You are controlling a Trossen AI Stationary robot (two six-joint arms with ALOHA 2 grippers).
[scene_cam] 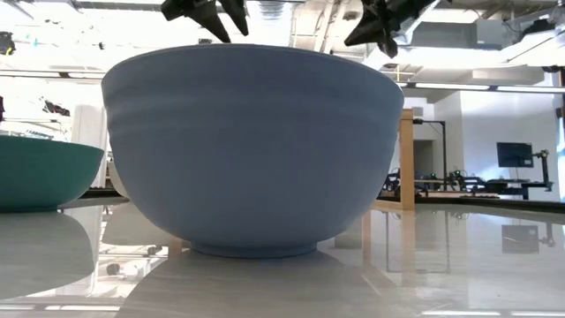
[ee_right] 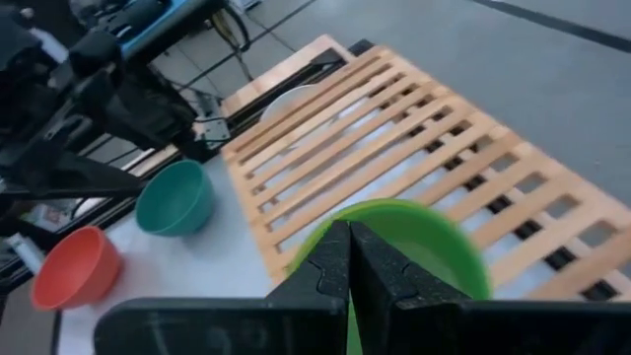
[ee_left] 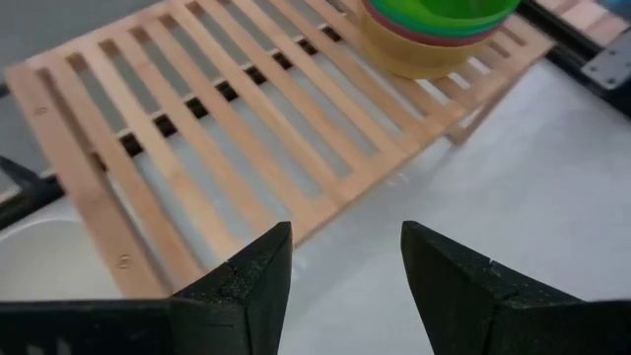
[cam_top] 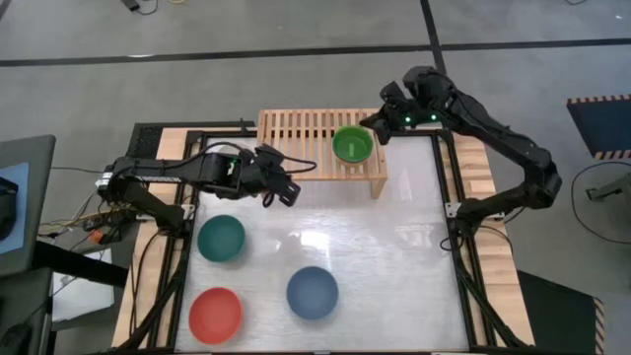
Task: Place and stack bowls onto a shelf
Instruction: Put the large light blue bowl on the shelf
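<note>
The light-wood shelf (cam_top: 306,144) stands at the table's far edge. On its right part sits a stack of bowls with the green bowl (cam_top: 352,145) on top and pink and yellow rims below it (ee_left: 424,47). The teal bowl (cam_top: 221,239), red bowl (cam_top: 215,314) and dark blue bowl (cam_top: 313,292) rest upright on the table. My left gripper (cam_top: 286,189) hangs open above the table at the shelf's near edge (ee_left: 345,266). My right gripper (cam_top: 379,127) is shut, by the green bowl's (ee_right: 414,237) far right rim. Cyan is out of view. My right gripper (ee_right: 350,261) is shut, with its tips slanting down over the rim of the green bowl (ee_right: 296,258). I cannot tell whether they touch it. Nothing is between the fingers.
A white round shape (ee_right: 294,102) shows just beyond the shelf's left end. The slats left of the stack (ee_left: 227,108) are bare. A black frame (cam_top: 446,197) borders the table. In the low view the dark blue bowl (scene_cam: 252,150) fills the foreground.
</note>
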